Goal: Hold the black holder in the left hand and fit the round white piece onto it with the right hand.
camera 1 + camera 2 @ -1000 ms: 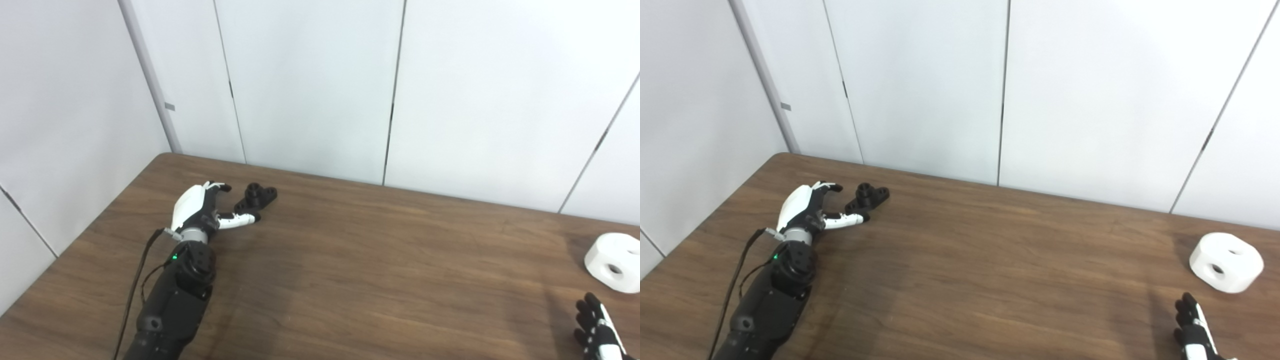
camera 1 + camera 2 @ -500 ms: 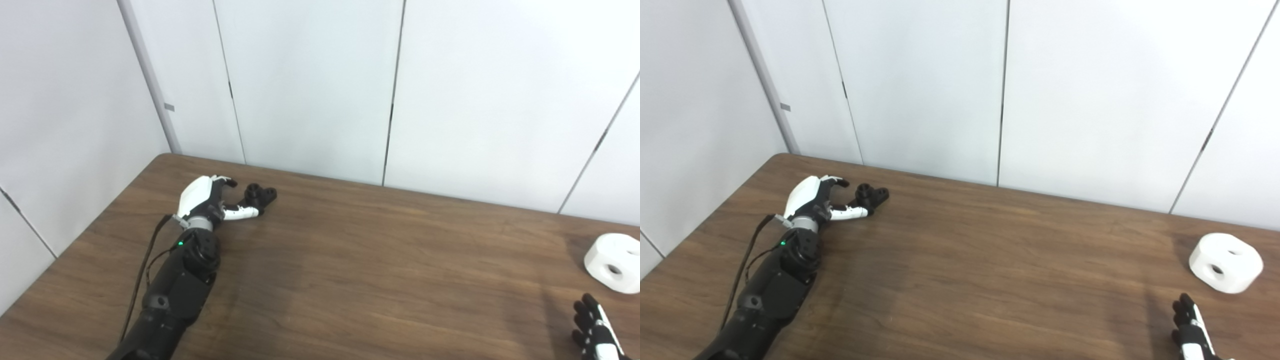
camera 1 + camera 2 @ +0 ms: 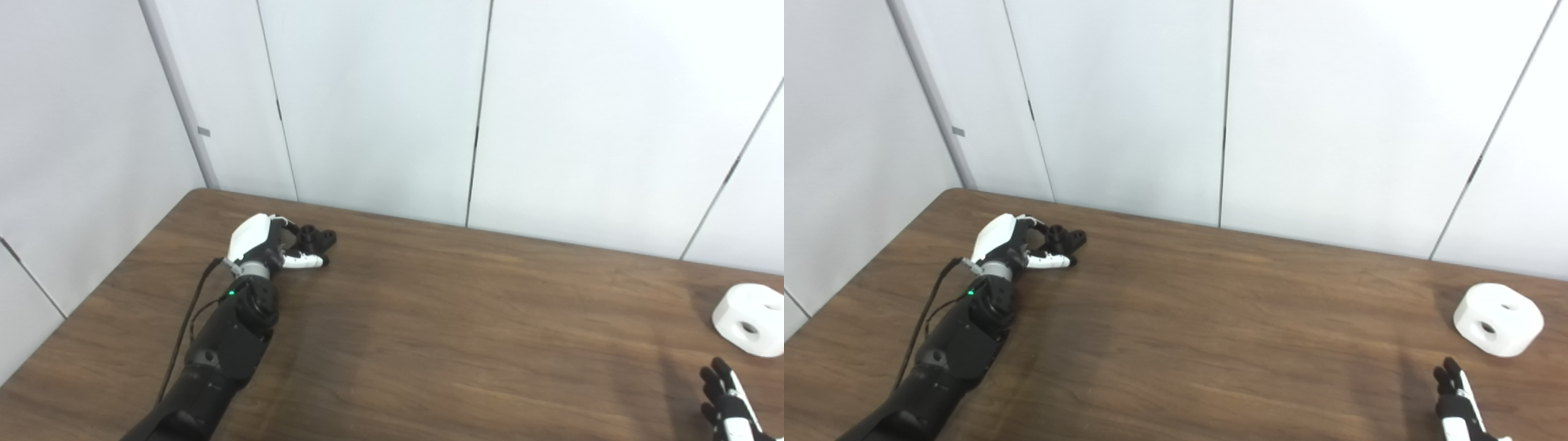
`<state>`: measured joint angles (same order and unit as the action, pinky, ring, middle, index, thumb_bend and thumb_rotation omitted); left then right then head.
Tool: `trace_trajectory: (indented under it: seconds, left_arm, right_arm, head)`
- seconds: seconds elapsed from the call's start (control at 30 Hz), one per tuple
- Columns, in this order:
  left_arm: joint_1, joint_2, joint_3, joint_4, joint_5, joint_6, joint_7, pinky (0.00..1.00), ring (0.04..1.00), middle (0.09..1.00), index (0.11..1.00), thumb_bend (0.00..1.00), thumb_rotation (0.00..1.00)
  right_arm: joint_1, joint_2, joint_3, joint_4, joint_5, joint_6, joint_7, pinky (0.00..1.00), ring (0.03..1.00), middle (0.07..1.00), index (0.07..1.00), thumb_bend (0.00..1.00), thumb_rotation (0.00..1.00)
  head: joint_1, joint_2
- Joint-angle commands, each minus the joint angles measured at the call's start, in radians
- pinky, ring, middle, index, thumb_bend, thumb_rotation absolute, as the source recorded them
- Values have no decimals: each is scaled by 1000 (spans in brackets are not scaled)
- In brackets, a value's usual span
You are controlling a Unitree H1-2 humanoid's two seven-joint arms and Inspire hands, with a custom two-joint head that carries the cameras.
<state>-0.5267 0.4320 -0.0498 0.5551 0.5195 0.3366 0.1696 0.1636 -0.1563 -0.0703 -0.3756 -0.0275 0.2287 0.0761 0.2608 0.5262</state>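
Brown table (image 3: 429, 343): your left hand (image 3: 263, 242) has advanced, fingers now around the black holder (image 3: 315, 237), grip unclear; right hand (image 3: 726, 404), cropped, stays spread.

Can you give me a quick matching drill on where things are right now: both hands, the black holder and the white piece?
Things:
1. left hand
2. right hand
3. black holder
4. white piece

Places:
A. far right of the table, untouched
B. bottom right corner, fingers spread
C. far left of the table, between fingers
D. reaching around the holder

Pairs: 1-D, 2-B, 3-C, 4-A
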Motion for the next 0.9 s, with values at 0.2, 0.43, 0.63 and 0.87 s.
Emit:
trace_trajectory:
  seconds: [0.2,0.43,0.63,0.87]
  left_arm:
    - [-50,28,0,-7,5,3,37,1000,1000,936,691,890,266]
    - [-39,33,3,-33,9,43,33,1000,1000,924,673,895,247]
    - [-31,40,3,-41,8,59,29,1000,998,923,682,906,248]
    - [-20,43,1,-60,7,75,22,1000,993,917,684,898,221]
  right_arm:
    - [-12,-1,-6,-42,-5,-4,-9,1000,1000,979,1000,541,1000]
    - [-11,-9,-6,-51,-6,9,-4,1000,1000,979,1000,534,1000]
    - [-12,-13,-6,-50,-5,3,-2,1000,1000,977,1000,502,1000]
    - [-11,-17,-8,-48,-4,0,-1,1000,1000,972,1000,508,1000]
  head:
    - [2,8]
    - [7,19]
    - [9,25]
    - [13,29]
